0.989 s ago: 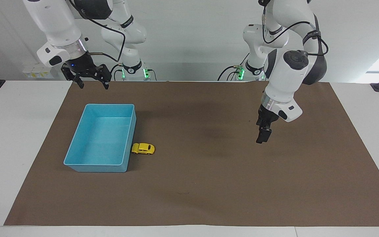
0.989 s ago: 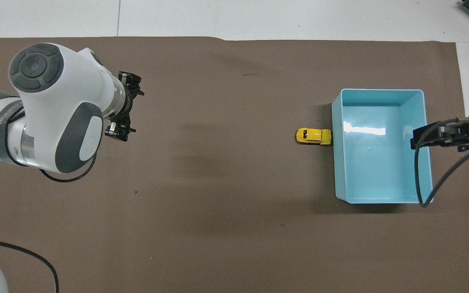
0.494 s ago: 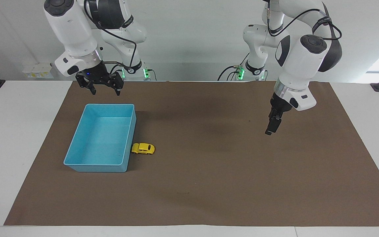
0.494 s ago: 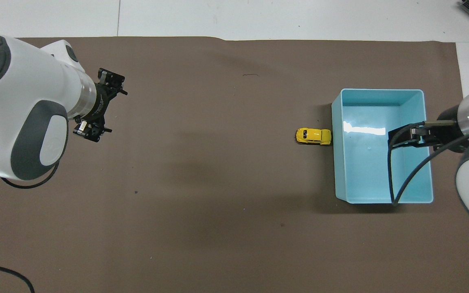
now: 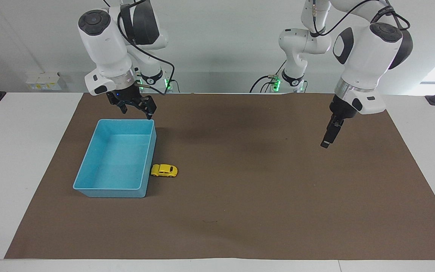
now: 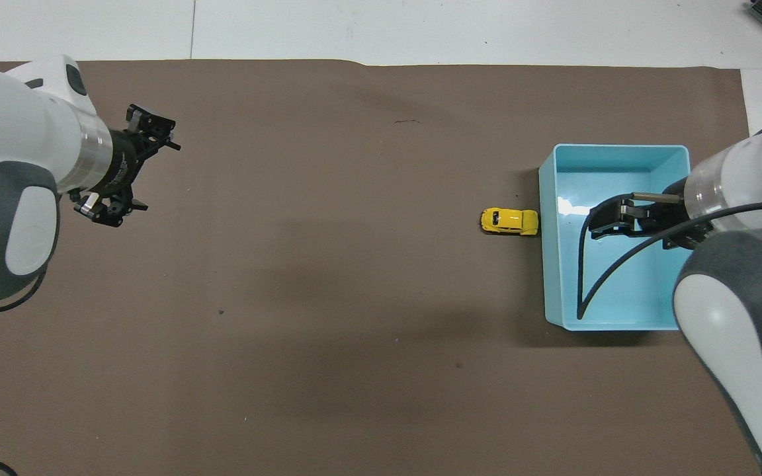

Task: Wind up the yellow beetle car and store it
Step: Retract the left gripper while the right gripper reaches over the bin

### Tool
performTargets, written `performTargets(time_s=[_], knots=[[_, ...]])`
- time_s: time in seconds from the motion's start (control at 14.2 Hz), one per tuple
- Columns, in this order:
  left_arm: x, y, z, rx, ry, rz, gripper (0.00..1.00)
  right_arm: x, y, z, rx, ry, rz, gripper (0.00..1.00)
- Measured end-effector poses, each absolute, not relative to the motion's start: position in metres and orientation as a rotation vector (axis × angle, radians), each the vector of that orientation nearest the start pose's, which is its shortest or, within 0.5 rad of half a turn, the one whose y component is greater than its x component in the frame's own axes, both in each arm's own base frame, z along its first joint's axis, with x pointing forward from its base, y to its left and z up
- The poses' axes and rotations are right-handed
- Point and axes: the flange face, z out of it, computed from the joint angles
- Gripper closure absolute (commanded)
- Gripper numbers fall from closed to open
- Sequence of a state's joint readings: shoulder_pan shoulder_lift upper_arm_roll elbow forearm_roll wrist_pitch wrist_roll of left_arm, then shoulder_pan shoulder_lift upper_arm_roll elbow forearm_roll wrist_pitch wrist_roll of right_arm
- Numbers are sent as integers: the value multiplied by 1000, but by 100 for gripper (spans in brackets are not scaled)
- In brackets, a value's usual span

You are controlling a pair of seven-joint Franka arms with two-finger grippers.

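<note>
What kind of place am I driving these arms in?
Most likely a robotics lab bench, not a home: a white table under a brown mat, bare apart from a blue bin and toy car, with both arms mounted at its edge.

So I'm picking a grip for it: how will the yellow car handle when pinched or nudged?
The yellow beetle car stands on its wheels, so a nudge probably rolls it. Its rounded, glossy body may slip in a pincer. Touching the blue bin, it can't roll that way.

White arms, black cables, black hands.
</note>
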State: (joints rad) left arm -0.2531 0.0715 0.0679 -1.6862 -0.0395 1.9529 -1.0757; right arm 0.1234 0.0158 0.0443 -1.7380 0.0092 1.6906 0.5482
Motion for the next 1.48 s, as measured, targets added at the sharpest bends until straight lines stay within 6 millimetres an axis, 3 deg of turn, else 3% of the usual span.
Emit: performTargets(time_s=[0.21,0.49,0.92,1.48], knots=[[593,-92,585,-3004,-1272,-244,0,557,107,533,-3051,845,124,0],[591,-53,607,-3051,-1092,-255,0,565,110,521,-2990,1040,108,0],[579,-7,631,-3108,-826,-284,0,572,131,501,-2751,1516,31,0],[564,21,643,-3168,-169,-268,0,586,134,473,-2475,1916,25,0]])
